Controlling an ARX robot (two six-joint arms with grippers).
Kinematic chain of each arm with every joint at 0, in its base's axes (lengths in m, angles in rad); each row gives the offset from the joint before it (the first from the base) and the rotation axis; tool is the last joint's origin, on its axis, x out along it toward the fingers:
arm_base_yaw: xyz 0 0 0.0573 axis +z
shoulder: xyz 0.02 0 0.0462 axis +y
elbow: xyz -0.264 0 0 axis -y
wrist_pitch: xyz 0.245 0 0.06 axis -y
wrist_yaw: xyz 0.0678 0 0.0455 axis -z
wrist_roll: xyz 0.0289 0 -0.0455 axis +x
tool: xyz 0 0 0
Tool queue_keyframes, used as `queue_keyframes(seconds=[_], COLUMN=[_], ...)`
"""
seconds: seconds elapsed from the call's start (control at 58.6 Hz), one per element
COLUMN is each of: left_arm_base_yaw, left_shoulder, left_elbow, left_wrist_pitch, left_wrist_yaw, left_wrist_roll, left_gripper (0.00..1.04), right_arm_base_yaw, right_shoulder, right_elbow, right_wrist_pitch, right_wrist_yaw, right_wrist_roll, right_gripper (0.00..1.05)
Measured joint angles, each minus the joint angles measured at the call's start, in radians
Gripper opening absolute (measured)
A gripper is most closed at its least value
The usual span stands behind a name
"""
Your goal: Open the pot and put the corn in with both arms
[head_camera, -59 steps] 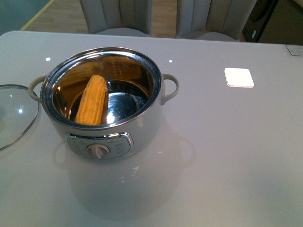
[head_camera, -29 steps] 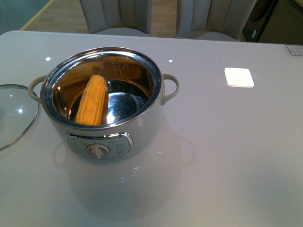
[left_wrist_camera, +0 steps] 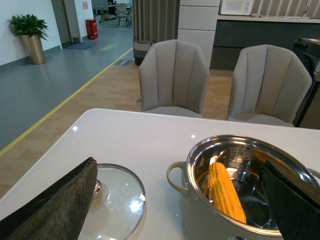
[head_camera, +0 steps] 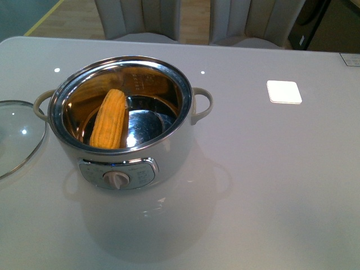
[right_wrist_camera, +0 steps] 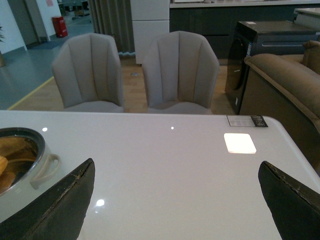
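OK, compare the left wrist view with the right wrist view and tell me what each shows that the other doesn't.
Only the left wrist view shows the glass lid lying on the table beside the pot, most of the corn inside the pot, and a potted plant on the floor.

Only the right wrist view shows the white square on the table, a small label near the table's far edge, and a brown sofa.

Both show the pot, the table, two grey chairs, and an open hand with nothing between its fingers.
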Motion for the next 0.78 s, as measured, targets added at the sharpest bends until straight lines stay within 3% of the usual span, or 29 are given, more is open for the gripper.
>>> queue_keyframes(seconds=[0.785], left_arm_base_yaw=[0.0], left_shoulder=[0.0], left_elbow=[0.0], left_wrist_pitch=[0.0], left_wrist_yaw=[0.0], left_wrist_roll=[0.0], left_gripper=[0.98], right_arm_base_yaw=[0.0], right_shoulder=[0.0], right_elbow=[0.0], right_wrist_pitch=[0.0], right_wrist_yaw=[0.0], right_wrist_roll=[0.0], right_gripper=[0.96])
